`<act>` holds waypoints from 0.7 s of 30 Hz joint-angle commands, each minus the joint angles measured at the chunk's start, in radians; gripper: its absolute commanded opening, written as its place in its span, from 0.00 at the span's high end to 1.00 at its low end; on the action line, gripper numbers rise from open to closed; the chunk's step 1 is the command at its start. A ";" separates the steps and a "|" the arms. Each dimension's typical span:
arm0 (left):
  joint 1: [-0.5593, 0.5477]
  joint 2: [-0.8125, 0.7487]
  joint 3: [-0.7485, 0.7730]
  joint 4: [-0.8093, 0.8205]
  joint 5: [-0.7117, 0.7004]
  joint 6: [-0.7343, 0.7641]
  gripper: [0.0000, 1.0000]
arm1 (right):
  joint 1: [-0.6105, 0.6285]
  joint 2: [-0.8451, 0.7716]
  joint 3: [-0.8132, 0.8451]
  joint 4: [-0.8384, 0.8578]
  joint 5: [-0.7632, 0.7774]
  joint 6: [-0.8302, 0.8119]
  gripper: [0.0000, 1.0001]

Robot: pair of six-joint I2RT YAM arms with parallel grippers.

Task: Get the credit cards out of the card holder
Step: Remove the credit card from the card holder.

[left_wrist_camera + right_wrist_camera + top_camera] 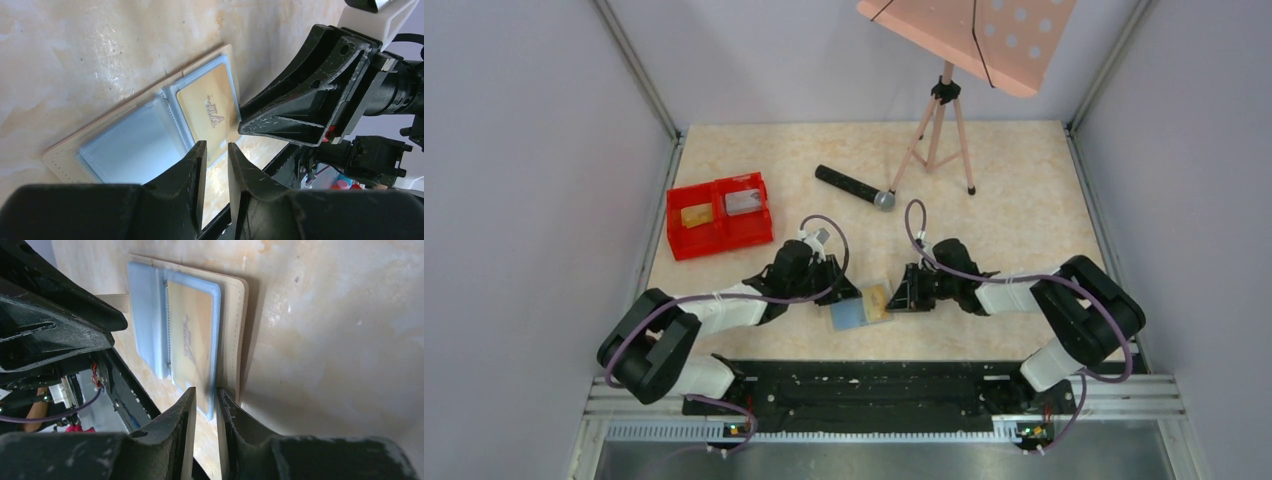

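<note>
1. Two credit cards [742,202] lie in the red tray [679,235], far left on the counter [1024,200].
2. The left fingers [197,160] stand a narrow slit apart at the edge of the open card holder [125,150]. Whether they pinch it I cannot tell.
3. One gold card [210,107] sits sleeved in the panel nearer the right arm.
4. The right fingers [186,405], almost closed, straddle that sleeve's corner, and a grip isn't clear. It would be best to pinch the card alone and slide it out flat while the left steadies the holder.

Even, bright light is cast from above. Glare is seen on the table [90,45]; wrist-view foregrounds are blurred.
</note>
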 commanded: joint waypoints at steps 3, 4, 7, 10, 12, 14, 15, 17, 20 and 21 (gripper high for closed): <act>-0.005 0.020 -0.051 0.118 0.006 -0.034 0.72 | 0.007 -0.140 0.053 -0.179 0.099 -0.059 0.75; -0.004 0.023 -0.055 0.125 0.007 -0.037 0.72 | 0.008 -0.158 0.063 -0.203 0.115 -0.065 0.75; -0.003 0.028 -0.055 0.125 0.008 -0.033 0.72 | 0.009 -0.192 0.086 -0.225 0.136 -0.063 0.75; -0.004 0.024 -0.050 0.117 0.008 -0.028 0.72 | 0.017 -0.181 0.117 -0.224 0.127 -0.062 0.75; -0.004 0.022 -0.046 0.113 0.005 -0.027 0.73 | 0.018 -0.156 0.134 -0.220 0.115 -0.060 0.75; -0.004 0.020 -0.045 0.119 0.007 -0.028 0.73 | 0.020 -0.139 0.146 -0.213 0.114 -0.060 0.75; -0.005 0.022 -0.043 0.122 0.009 -0.029 0.73 | 0.020 -0.130 0.150 -0.209 0.117 -0.062 0.75; -0.009 0.029 -0.046 0.134 0.009 -0.031 0.73 | 0.019 -0.110 0.161 -0.206 0.120 -0.071 0.75; -0.014 0.052 -0.060 0.170 0.002 -0.041 0.73 | 0.019 -0.057 0.174 -0.192 0.088 -0.071 0.75; -0.016 0.063 -0.065 0.180 0.003 -0.044 0.73 | 0.022 -0.045 0.173 -0.178 0.078 -0.065 0.75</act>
